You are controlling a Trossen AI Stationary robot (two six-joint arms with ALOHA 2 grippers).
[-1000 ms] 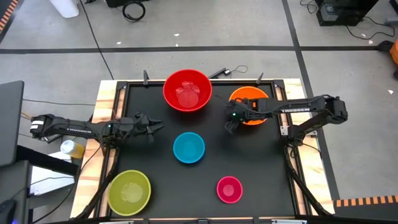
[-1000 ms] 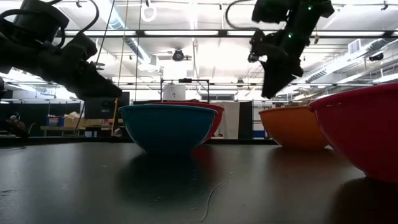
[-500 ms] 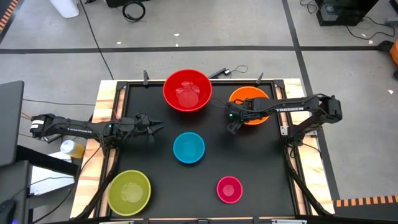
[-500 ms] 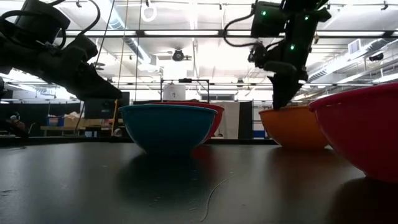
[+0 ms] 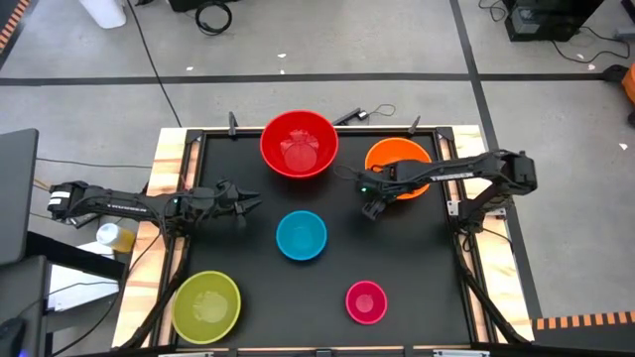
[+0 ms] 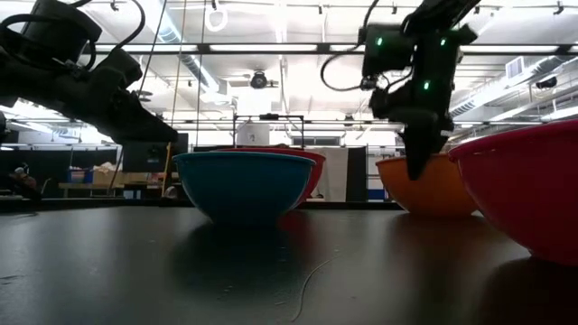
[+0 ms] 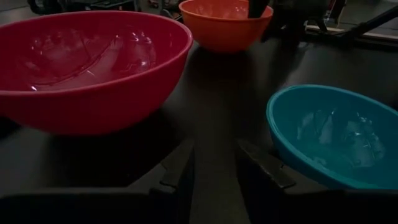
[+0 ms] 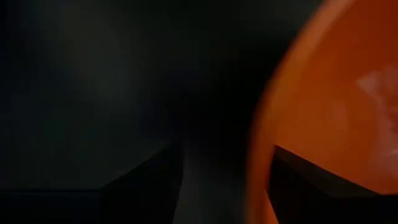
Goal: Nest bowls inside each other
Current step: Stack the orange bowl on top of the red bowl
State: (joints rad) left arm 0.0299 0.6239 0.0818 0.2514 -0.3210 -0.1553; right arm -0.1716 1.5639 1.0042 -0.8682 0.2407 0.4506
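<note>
Five bowls stand upright on the black table: red at the far middle, orange at the far right, blue in the centre, yellow-green near left, pink near the middle. My right gripper is open and points steeply down at the orange bowl's left rim. One finger stands outside the rim and one inside, and I see no touch. My left gripper is open with nothing between its fingers. It hovers at the left, pointing between the red bowl and the blue bowl.
The table has a raised frame along its far and side edges. Bare black surface lies between the blue bowl and the orange bowl, and between the yellow-green and pink bowls. A small bottle sits off the table at the left.
My right gripper has sunk toward the orange bowl's left rim and tipped over, so it points more steeply down. Its fingertips are now at rim height. The bowls have not moved.
</note>
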